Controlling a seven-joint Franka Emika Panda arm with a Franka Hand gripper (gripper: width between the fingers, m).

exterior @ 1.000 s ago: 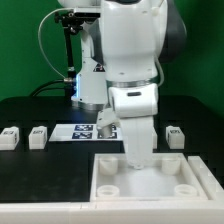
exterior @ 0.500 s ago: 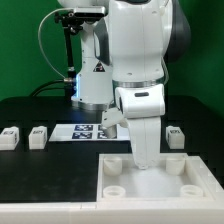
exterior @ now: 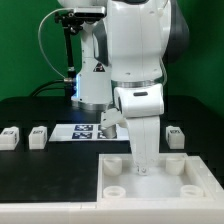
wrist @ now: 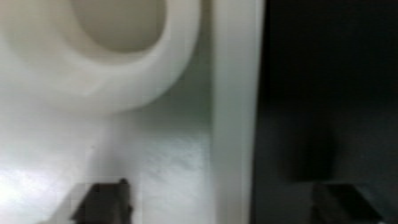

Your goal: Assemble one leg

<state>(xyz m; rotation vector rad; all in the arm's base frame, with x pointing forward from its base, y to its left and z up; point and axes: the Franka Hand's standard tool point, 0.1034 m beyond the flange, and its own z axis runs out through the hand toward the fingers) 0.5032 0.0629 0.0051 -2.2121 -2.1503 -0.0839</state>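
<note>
Fingers are spread wide on my gripper, nothing pinched between them. In the wrist view the two dark tips sit either side of the raised edge wall of the white tray. One tip is over the tray floor, the other over the black table. Close by the tips is a round corner hole in the tray.

From the exterior view my gripper is down low at the far rim of the white tray. My chunky white wrist sits right above it and leaves the fingers in view.

Leg-wise, nothing is near me. One leg and a second leg stand side by side on the table, well off to the exterior view's left. A third leg stands on the exterior view's right, just behind the tray.

The marker board lies flat between the left pair and my arm. A small white tagged piece sits at its end, partly hidden by me. Could be the fourth leg, can't tell.
</note>
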